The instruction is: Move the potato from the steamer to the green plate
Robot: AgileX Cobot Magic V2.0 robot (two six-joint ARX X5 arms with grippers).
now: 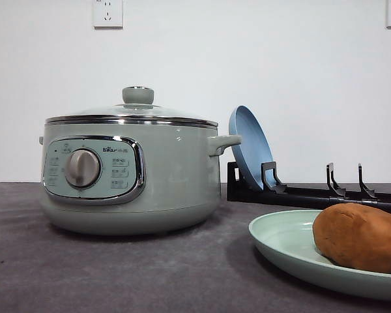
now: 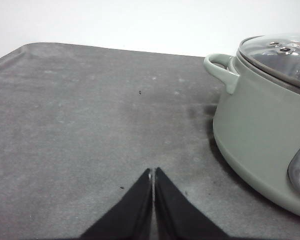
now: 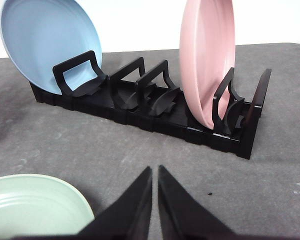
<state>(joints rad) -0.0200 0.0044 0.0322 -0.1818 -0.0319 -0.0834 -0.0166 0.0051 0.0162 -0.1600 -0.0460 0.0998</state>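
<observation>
A black dish rack (image 3: 155, 107) stands on the grey table (image 3: 65, 145), holding a blue plate (image 3: 45, 40) at one end and a pink plate (image 3: 207, 60) upright near the other.

Staged kitchen-like test bench, grey mat (image 1: 117, 274), bare white wall (image 1: 247, 59) with sockets (image 1: 107, 13), dish rack (image 3: 155, 107)

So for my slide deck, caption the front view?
Potato resting on green plate beside the lidded steamer, blue plate racked behind.
</observation>
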